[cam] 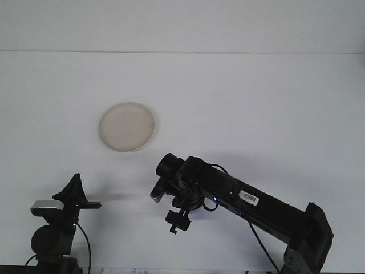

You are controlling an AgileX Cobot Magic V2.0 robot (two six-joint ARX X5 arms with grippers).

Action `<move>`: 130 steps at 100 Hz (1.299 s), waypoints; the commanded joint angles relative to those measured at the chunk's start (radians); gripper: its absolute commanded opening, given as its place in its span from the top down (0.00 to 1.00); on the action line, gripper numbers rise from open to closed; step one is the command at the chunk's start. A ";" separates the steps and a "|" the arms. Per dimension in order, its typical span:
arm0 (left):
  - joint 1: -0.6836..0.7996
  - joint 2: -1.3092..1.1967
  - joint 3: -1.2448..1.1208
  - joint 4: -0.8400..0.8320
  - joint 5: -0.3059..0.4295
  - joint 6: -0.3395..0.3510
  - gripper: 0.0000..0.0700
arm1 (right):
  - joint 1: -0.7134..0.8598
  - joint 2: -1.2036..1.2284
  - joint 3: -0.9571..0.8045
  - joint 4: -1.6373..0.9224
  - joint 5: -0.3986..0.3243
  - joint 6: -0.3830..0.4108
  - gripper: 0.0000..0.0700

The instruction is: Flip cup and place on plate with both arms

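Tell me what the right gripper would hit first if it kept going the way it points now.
This view does not settle it: the depth of the right gripper is unclear, and so is its height above the table.

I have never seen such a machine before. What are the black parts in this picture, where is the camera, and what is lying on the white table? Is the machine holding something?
This is a robot with two arms, seen by one camera that looks forward over the table from the robot's side. The long black arm reaching in from the lower right is its right arm, ending in the right gripper, a clamp for grasping. The small black shape at the lower left is the left gripper, resting low. On the table lies one round, pale plate, with nothing on it. No cup shows in this view. The picture does not show clearly whether the right gripper holds anything.
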 commanded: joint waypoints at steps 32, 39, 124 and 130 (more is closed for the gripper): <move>-0.001 -0.001 -0.019 0.012 -0.002 0.001 0.98 | 0.004 -0.037 0.226 -0.116 0.000 -0.046 0.37; -0.001 -0.001 -0.019 0.012 -0.002 0.001 0.98 | -0.001 -0.054 0.261 -0.117 0.000 -0.051 0.37; -0.001 -0.001 -0.019 0.012 -0.002 0.001 0.98 | -0.806 -0.629 -0.032 0.094 0.053 0.010 0.37; -0.001 -0.001 -0.019 0.012 -0.002 0.001 0.98 | -0.846 -0.713 -0.124 0.163 0.053 0.032 0.37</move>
